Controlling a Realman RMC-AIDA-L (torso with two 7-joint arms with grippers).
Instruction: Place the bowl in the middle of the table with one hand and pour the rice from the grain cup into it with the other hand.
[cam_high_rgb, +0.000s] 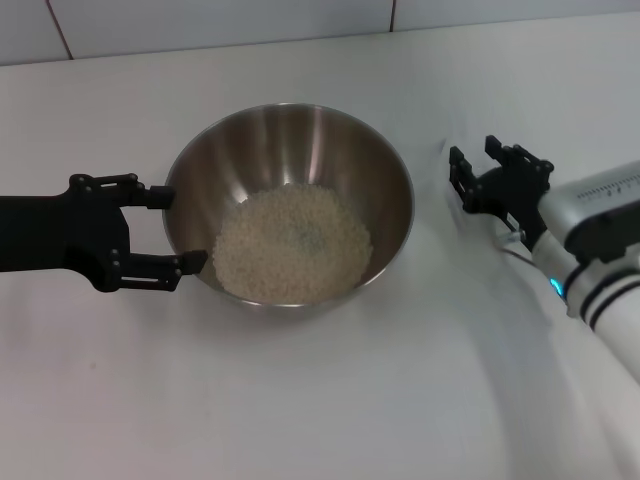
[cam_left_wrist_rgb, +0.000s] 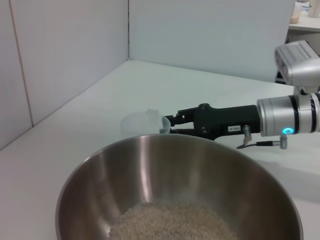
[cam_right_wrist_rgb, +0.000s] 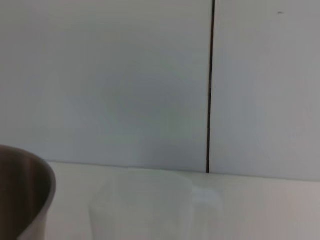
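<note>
Now rice (cam_high_rgb: 293, 243) covers the bottom of the bowl (cam_high_rgb: 385, 165); left hand (cam_high_rgb: 168, 230) straddles its rim, fingers apart, while right hand (cam_high_rgb: 478, 168), fingers apart beside the upright cup (cam_left_wrist_rgb: 144, 123), should back away straight without tipping it.

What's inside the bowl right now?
Rice lies in a loose mound across the bottom of the bowl. The grains cover most of the base, so nothing beneath them can be seen.

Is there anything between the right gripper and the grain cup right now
Nothing visible. The grain cup stands empty and upright on the table right at the tips of the right gripper, beside the bowl of rice.
</note>
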